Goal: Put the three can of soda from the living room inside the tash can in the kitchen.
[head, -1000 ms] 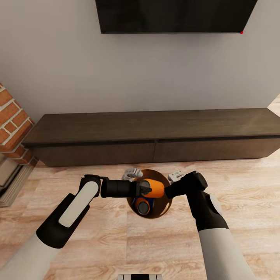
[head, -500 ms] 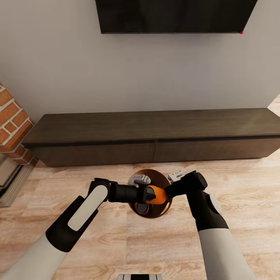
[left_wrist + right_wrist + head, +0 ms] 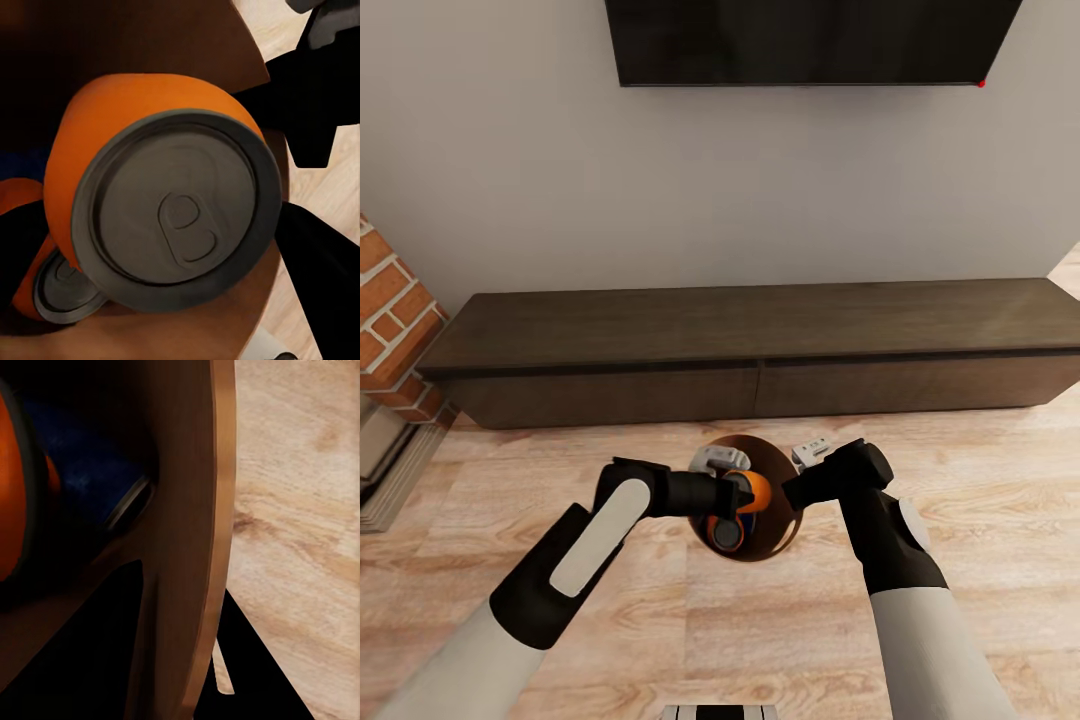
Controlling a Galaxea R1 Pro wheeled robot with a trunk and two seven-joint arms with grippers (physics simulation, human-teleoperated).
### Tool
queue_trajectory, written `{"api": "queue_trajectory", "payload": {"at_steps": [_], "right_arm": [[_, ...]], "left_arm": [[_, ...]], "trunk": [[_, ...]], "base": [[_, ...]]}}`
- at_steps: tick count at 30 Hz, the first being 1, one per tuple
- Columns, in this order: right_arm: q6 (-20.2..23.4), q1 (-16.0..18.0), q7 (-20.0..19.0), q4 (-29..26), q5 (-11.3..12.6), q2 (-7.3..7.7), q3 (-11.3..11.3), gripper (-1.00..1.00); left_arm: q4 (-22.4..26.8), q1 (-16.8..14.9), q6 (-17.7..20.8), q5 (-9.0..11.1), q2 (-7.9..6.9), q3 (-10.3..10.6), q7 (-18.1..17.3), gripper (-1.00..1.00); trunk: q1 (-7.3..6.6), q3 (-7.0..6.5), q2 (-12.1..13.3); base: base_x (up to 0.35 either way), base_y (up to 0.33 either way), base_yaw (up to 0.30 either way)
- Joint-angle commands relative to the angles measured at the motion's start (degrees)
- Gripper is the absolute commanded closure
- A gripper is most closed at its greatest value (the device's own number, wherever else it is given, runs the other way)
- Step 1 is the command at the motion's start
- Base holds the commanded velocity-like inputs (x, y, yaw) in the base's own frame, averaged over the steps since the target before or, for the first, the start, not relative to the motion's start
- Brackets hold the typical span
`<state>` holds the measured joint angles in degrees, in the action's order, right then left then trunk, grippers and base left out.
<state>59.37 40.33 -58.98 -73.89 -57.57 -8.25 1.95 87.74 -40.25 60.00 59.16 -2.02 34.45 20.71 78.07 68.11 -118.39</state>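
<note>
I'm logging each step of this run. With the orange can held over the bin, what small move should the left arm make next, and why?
Probably open the left end effector and let go. It holds the orange can over the trash can, which the right end effector holds at the rim, and another can already lies inside, so a release should drop it in.

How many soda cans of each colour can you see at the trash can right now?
Orange soda cans: 2, the held orange can and the orange can below it, inside the trash can.
Dark blue soda can: 1.
Total: 3.
</note>
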Motion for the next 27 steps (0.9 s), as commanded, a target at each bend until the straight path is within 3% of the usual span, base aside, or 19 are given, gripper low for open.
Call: {"api": "queue_trajectory", "payload": {"at_steps": [1,11,18,24,25,27], "right_arm": [[0.6,0.0,-0.3,0.0,1.2,-0.03,0.0,1.00],[0.6,0.0,-0.3,-0.2,1.2,-0.10,-0.1,1.00],[0.6,-0.1,-0.3,-0.3,1.2,-0.10,-0.1,1.00],[0.6,-0.1,-0.3,-0.3,1.2,-0.28,-0.2,1.00],[0.6,-0.2,-0.3,-0.3,1.2,-0.45,-0.9,1.00],[0.6,-0.2,-0.3,-0.3,1.3,-0.55,-1.4,1.00]], "left_arm": [[-0.1,0.0,0.0,-0.5,0.17,0.0,0.0,1.00],[-2.9,0.0,0.0,-1.1,0.49,0.1,0.0,1.00],[-5.6,0.0,0.0,-5.3,1.49,0.1,-0.5,1.00],[-6.3,-0.5,0.0,-6.2,1.88,0.0,-0.6,1.00],[-6.4,-0.7,0.0,-6.2,1.92,0.0,-0.6,-1.00],[-6.4,-0.8,0.0,-6.2,1.93,0.0,-0.6,-1.00]], "trunk": [[0.00,0.00,0.0],[0.00,0.00,0.0],[0.00,0.00,0.0],[0.00,0.00,0.0],[0.00,0.00,0.0],[0.00,0.00,0.0]], "base": [[0.000,0.000,0.000],[0.000,0.000,0.000],[0.000,0.000,0.000],[0.000,0.000,0.000],[0.000,0.000,0.000],[0.000,0.000,0.000]]}}
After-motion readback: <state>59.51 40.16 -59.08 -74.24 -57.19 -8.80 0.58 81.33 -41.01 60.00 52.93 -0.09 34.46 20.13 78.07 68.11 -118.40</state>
